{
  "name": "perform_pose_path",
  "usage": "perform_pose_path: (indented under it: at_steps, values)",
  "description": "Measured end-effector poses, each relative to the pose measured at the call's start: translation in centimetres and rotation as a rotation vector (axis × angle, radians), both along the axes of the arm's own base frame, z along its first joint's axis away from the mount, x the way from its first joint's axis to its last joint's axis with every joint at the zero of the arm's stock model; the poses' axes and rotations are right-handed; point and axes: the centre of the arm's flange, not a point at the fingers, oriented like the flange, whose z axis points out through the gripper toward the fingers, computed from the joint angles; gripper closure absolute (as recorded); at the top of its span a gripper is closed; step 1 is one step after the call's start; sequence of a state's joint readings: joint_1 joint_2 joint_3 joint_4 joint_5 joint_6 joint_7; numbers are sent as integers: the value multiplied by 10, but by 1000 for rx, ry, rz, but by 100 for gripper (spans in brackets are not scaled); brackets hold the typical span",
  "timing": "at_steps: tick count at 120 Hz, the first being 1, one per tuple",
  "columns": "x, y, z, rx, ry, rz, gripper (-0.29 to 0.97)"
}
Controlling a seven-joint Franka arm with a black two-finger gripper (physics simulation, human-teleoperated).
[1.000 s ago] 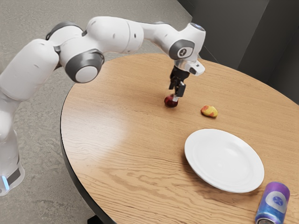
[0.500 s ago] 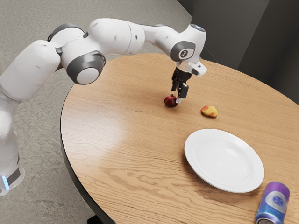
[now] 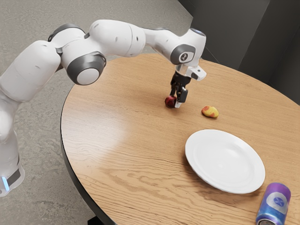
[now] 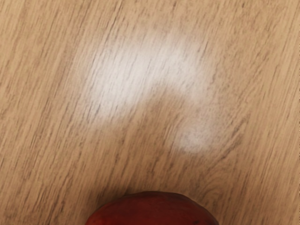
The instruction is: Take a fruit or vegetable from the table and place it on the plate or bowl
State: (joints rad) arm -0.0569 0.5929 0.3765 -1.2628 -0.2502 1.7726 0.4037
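The round wooden worktop (image 3: 122,140) has a light grain with a pale sheen toward the exterior view's left. A small red fruit (image 3: 169,101) sits toward the far side, with a yellow-and-red fruit (image 3: 210,111) near it, toward the exterior view's right. A white plate (image 3: 225,161) lies closer to the front. A purple can (image 3: 273,204) rests by the edge, just beside the plate.

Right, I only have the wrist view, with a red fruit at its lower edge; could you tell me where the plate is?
Observer: The white plate lies toward the exterior view's right of the red fruit, nearer that camera.
Operator: Is it empty?
Observer: Yes, nothing lies on it.
Operator: Anything else around?
Observer: A yellow-and-red fruit lies apart from both, on the far side of the path between them.
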Motion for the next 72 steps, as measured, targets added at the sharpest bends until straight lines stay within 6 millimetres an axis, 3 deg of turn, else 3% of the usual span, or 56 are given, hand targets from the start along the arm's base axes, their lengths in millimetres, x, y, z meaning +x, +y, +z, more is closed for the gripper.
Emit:
perform_pose_path:
  at_steps: [72]
  values:
    - [-4,-2,-5,-11,37,1,2]
